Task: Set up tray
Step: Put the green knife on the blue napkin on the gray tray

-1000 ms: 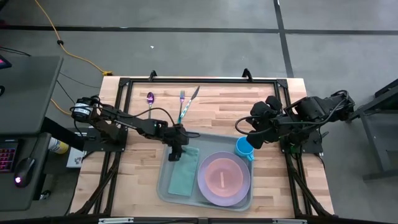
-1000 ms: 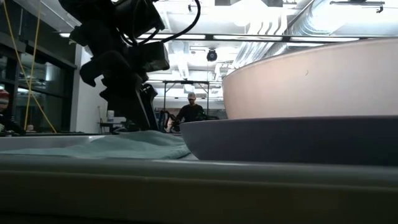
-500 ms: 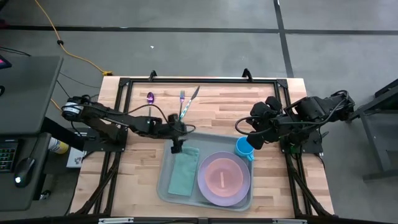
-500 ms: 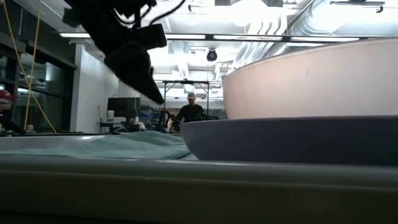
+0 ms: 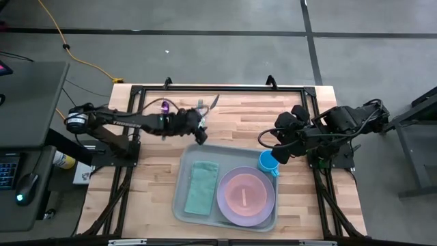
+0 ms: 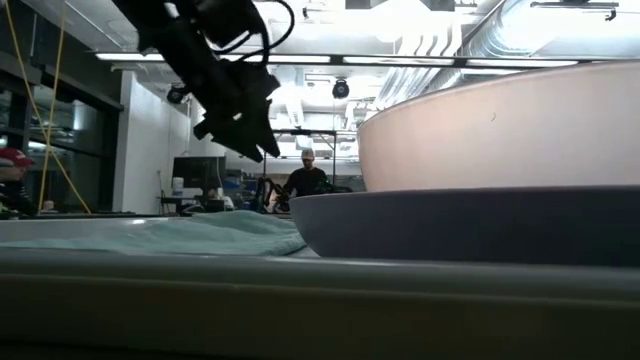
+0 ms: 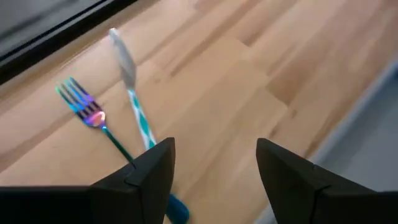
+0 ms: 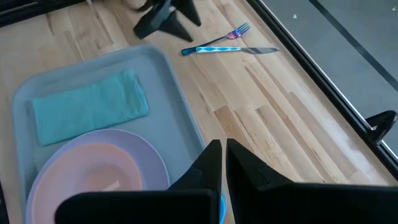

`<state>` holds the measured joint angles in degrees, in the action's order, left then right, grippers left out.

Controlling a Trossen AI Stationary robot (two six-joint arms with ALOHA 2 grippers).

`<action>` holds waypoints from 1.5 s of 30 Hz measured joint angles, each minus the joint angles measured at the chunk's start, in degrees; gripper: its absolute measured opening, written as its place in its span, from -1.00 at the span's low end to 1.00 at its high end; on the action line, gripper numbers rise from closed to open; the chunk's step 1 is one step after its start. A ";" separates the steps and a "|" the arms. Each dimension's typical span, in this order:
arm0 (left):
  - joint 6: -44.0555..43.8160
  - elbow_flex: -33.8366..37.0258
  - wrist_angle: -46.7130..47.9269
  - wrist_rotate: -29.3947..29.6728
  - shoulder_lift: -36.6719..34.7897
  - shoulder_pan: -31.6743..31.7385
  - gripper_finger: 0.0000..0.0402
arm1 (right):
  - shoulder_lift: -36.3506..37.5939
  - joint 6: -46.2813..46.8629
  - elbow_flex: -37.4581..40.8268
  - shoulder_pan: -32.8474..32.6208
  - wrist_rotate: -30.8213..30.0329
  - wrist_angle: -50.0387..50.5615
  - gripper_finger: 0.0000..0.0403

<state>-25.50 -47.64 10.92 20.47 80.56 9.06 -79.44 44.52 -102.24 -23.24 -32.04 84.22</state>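
In the high view, the left arm reached in from nine o'clock across the wooden table [image 5: 300, 198], and the left gripper [image 5: 200, 134] hung just off the tray's ten o'clock corner, over bare wood, its fingers [image 7: 151, 176] spread apart with nothing between them. In the left wrist view a fork [image 7: 93, 117] and a knife [image 7: 132, 85] lay on the planks just beyond those fingers, their teal handles crossing near the fingers while the tines and blade fanned apart. Seen from above, a purple spoon [image 5: 164, 106] rested toward eleven o'clock on the table, partly behind the arm. The tray [image 5: 183, 179] lay flat at the table's six o'clock side, well inside the black frame. On it a folded teal napkin [image 5: 202, 186] occupied the nine o'clock half, and a lilac plate [image 5: 230, 209] carrying a pink bowl [image 5: 243, 193] filled the three o'clock half, the plate just beside the napkin. A blue cup [image 5: 268, 162] stood at the tray's two o'clock corner; whether it sat inside the rim could not be told. The right gripper [image 8: 222, 161] hovered above that cup at three o'clock on the table, its fingers pressed together and holding nothing. In the low view, a person [image 6: 307, 178] stood far back in the room.
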 joint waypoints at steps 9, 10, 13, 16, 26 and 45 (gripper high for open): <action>2.52 -13.17 12.75 -7.83 4.98 9.58 0.26 | 0.00 0.10 0.00 0.00 0.00 2.66 -1.00; 3.69 -14.93 15.27 -7.96 6.09 10.30 0.26 | 0.00 0.11 0.00 0.02 0.01 2.85 -1.00; 5.55 -20.59 22.94 -9.67 9.43 12.14 0.26 | 0.00 0.12 0.00 0.00 0.30 3.11 -1.00; 4.73 -25.91 30.11 -12.85 12.66 13.63 0.26 | 0.00 0.16 0.00 0.00 0.49 3.19 -1.00; 1.89 -32.28 38.90 -14.01 22.45 14.17 0.26 | 0.00 -0.08 0.00 0.00 0.88 3.47 -1.00; -2.29 -32.28 33.60 -14.08 29.01 14.24 0.26 | 0.20 -0.02 0.00 -0.01 1.44 5.74 -1.00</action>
<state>-27.79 -79.92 44.52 6.39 109.56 23.30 -79.24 44.50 -102.24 -23.26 -30.60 89.96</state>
